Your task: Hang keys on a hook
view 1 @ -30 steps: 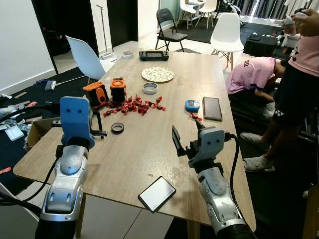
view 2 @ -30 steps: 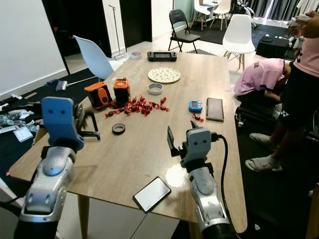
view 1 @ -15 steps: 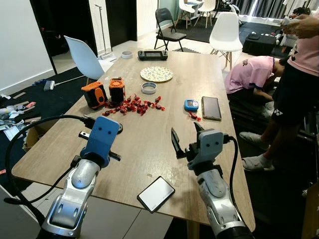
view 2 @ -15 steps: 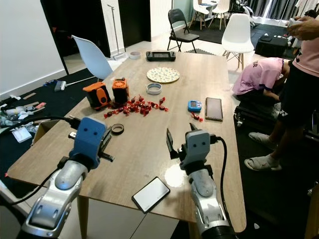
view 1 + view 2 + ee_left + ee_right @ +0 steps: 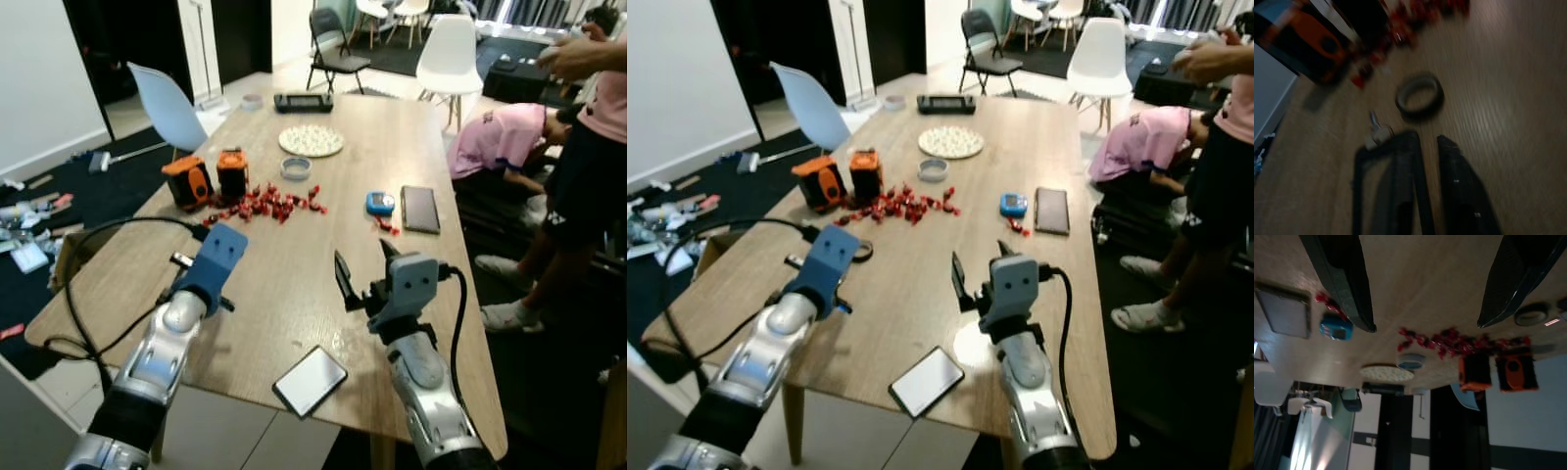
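Before me the wooden worktop (image 5: 294, 294) carries two orange boxes (image 5: 206, 178), scattered red sweets (image 5: 269, 204), a patterned plate (image 5: 311, 141), a blue gadget (image 5: 379, 203) and two phones (image 5: 310, 381). Upper right, one person stands and another crouches near a white chair (image 5: 449, 49).

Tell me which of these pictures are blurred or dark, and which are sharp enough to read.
Left wrist view: dim, motion-blurred; the black ring and left gripper smear. Right wrist view: shaded but fairly sharp; right gripper fingers crisp. Both eye views: bright, slightly soft.

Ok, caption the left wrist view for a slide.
Left gripper low over the wooden table, fingers nearly together, with a black ring just ahead.
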You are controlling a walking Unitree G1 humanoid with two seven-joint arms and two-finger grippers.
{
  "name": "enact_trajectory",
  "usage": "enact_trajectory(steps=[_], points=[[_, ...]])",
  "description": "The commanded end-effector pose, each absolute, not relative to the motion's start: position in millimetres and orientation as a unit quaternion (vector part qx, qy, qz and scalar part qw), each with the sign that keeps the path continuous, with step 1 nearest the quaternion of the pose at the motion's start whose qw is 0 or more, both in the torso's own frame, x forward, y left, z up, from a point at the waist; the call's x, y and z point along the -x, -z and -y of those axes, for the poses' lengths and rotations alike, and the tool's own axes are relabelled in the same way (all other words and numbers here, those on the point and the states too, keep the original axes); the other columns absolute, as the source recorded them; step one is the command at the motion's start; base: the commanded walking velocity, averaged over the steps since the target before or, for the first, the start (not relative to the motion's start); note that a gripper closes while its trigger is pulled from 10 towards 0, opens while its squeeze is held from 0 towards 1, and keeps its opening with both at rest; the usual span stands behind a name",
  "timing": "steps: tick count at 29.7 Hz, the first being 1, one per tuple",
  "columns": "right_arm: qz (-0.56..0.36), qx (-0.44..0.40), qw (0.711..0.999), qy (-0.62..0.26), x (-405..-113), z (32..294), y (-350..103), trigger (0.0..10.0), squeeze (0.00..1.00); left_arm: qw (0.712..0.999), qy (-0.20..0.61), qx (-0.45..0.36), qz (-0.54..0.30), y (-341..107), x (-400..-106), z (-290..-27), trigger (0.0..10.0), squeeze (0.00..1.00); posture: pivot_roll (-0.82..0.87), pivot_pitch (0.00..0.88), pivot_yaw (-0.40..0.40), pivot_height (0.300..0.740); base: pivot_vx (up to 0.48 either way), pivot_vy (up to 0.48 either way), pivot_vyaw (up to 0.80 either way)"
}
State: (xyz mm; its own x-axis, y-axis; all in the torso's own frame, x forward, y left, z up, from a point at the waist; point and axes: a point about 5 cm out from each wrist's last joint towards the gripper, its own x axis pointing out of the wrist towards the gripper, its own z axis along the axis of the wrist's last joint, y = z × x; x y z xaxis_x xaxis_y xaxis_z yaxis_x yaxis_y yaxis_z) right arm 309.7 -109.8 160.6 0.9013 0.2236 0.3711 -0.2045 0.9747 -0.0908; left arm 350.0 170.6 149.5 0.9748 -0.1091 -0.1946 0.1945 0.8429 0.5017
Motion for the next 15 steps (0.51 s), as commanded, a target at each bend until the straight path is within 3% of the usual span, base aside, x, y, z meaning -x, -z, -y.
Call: enact_trajectory(steps=[1, 9, 10, 11, 12, 15], points=[[0.184, 0.025, 0.978, -0.097, -307.5, 116.2, -157.6, 10.0, 0.0, 0.948, 0.081, -0.294, -0.09, -144.3, -349.4, -177.9, 10.0, 1.0, 0.12, 0.176, 0.021, 0.74, 0.0, 0.0, 0.0], [0.175, 0.027, 0.981, -0.078, -300.9, 125.7, -153.5, 10.0, 0.0, 0.957, 0.044, -0.267, -0.106, -138.6, -353.6, -185.7, 10.0, 1.0, 0.11, 0.194, 0.029, 0.74, 0.0, 0.0, 0.0], [0.175, 0.027, 0.981, -0.08, -300.9, 124.6, -154.1, 10.0, 0.0, 0.962, 0.039, -0.251, -0.103, -142.9, -357.7, -186.1, 10.0, 0.88, 0.1, 0.196, 0.027, 0.74, 0.0, 0.0, 0.0], [0.176, 0.027, 0.981, -0.081, -301.0, 123.6, -154.7, 10.0, 0.0, 0.967, 0.036, -0.232, -0.101, -148.0, -361.4, -186.3, 10.0, 0.3, 0.1, 0.197, 0.026, 0.74, 0.0, 0.0, 0.0], [0.175, 0.027, 0.981, -0.082, -301.0, 123.0, -155.3, 10.0, 0.0, 0.971, 0.036, -0.216, -0.098, -152.7, -365.3, -186.8, 10.0, 0.0, 0.1, 0.197, 0.026, 0.74, 0.0, 0.0, 0.0], [0.175, 0.026, 0.981, -0.082, -301.2, 122.6, -155.8, 10.0, 0.0, 0.979, 0.036, -0.179, -0.095, -161.9, -371.8, -187.7, 10.0, 0.0, 0.11, 0.198, 0.027, 0.74, 0.0, 0.0, 0.0]])
